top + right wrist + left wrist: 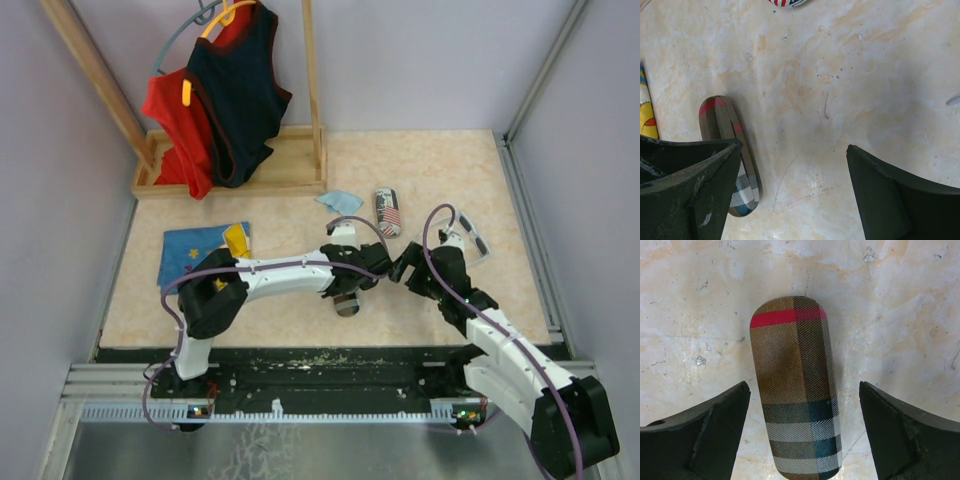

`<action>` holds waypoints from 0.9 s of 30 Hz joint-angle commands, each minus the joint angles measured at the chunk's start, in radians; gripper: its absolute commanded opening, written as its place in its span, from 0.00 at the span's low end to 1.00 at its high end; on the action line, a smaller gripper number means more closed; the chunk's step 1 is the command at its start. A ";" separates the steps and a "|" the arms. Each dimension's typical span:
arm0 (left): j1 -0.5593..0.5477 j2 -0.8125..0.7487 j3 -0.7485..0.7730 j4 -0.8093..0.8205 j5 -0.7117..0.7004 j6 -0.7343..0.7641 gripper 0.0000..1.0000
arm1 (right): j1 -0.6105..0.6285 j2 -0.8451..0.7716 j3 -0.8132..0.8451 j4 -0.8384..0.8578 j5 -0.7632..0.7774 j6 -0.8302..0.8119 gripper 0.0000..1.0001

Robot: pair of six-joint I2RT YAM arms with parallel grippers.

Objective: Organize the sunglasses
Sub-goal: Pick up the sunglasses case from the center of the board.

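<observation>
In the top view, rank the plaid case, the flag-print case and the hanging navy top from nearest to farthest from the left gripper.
1. Plaid case: directly under the open left gripper.
2. Flag-print case: farther back, to its right.
3. Navy top: hanging far back on the left.

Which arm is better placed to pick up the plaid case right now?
Left. The left gripper is open with the plaid case centred between its fingers; the right gripper, also open, has the case off to one side.
</observation>
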 commanded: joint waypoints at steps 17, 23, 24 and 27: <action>-0.005 0.048 0.039 -0.059 0.011 -0.042 0.69 | -0.008 -0.024 0.014 0.025 0.001 -0.050 0.86; -0.005 0.004 0.020 -0.062 -0.005 -0.050 0.56 | -0.008 -0.030 0.017 0.018 -0.001 -0.059 0.86; -0.005 -0.010 0.014 -0.062 -0.012 -0.052 0.53 | -0.007 -0.036 0.021 0.018 -0.005 -0.065 0.86; -0.005 -0.079 -0.019 -0.033 -0.044 -0.020 0.31 | -0.007 -0.068 0.028 0.034 -0.070 -0.100 0.86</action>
